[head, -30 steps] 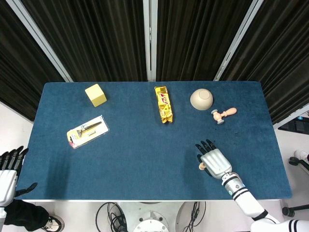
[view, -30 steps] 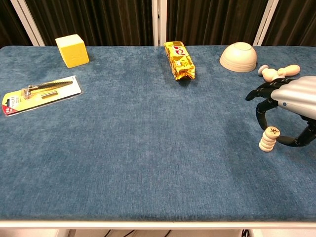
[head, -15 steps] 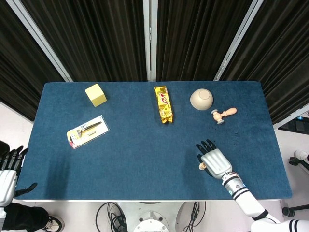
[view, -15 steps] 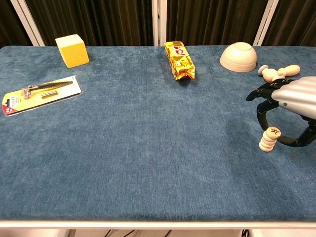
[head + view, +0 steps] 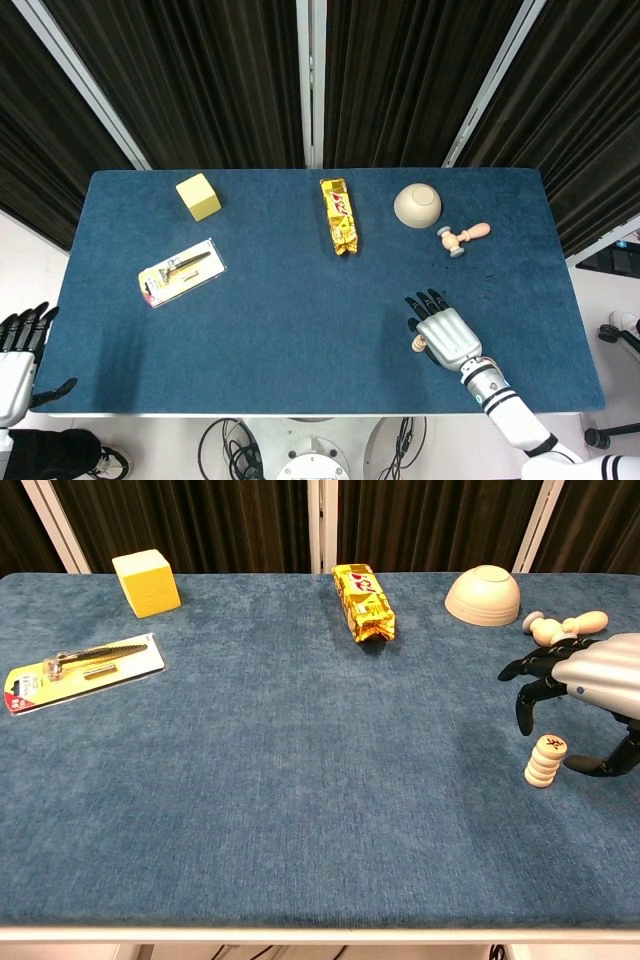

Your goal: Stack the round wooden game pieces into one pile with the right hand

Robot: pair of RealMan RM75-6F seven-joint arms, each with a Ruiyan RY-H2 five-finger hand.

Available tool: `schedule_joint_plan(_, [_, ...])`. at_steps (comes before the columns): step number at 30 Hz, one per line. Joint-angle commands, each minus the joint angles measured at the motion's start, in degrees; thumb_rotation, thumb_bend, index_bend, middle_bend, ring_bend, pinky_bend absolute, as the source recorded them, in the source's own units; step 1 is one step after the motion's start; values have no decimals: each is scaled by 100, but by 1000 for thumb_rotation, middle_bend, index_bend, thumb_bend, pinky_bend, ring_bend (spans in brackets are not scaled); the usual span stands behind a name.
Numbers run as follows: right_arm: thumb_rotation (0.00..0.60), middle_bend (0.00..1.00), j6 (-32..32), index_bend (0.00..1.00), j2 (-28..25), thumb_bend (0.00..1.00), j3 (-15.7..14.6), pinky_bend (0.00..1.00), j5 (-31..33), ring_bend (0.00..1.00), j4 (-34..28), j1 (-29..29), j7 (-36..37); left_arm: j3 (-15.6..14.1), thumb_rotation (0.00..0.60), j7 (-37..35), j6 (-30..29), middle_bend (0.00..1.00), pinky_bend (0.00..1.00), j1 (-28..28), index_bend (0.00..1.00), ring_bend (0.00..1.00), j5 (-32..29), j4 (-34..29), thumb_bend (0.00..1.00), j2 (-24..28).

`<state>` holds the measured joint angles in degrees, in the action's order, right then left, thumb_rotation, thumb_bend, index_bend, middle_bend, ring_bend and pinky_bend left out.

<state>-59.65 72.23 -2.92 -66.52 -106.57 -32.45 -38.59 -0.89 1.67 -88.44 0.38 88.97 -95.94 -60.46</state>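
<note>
One little pile of wooden pieces point(image 5: 545, 761) stands free between the right hand point(image 5: 590, 690)'s released fingers point(image 5: 524, 711); light, tippy; I'd pinch its sides.

We take this for a robot test room or lab, not a home. Black pleated curtains point(image 5: 200, 80) hang behind on grey metal frame bars point(image 5: 312, 80), closing off the space. The surface point(image 5: 300, 300) is covered in plain blue felt and carries an unrelated scatter of items: a yellow block point(image 5: 198, 196), a packaged razor point(image 5: 181, 272), a gold snack packet point(image 5: 339, 216), an upturned bowl point(image 5: 417, 205). Loose cables point(image 5: 230, 450) lie on the pale floor beneath the near edge.
</note>
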Motion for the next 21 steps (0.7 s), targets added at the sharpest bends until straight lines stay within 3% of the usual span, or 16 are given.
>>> schedule_joint_plan(1, [600,71,-107,351,-88,265,15,0,-116,0,-98,51,98,3,600,1,-6,0,0,2,29,0,-1,4,76,0])
schedule_joint_plan(3, [600,59,-255,287,-186,260,18,0,-280,0,-185,129,228,4,600,-1,-12,0,0,4,29,0,2,7,76,2])
schedule_joint_plan(7, [600,1,-1067,23,-408,230,-97,0,-1025,0,-150,591,636,13,600,-4,-42,0,0,9,29,0,14,32,76,-7])
schedule_joint_plan(12, [600,0,-2469,0,-425,217,-291,0,-1714,0,406,1493,1238,56,600,5,-123,0,0,16,29,0,28,124,76,-59])
schedule_joint_plan(16, [600,0,-3387,0,-369,212,-202,0,-1810,0,1033,2132,1976,77,600,11,-192,0,0,25,29,0,60,228,76,-123])
schedule_joint_plan(21, [600,0,-3688,0,-478,209,-117,0,-1767,0,1298,2488,2499,80,600,49,-171,0,0,9,29,0,65,259,76,-148])
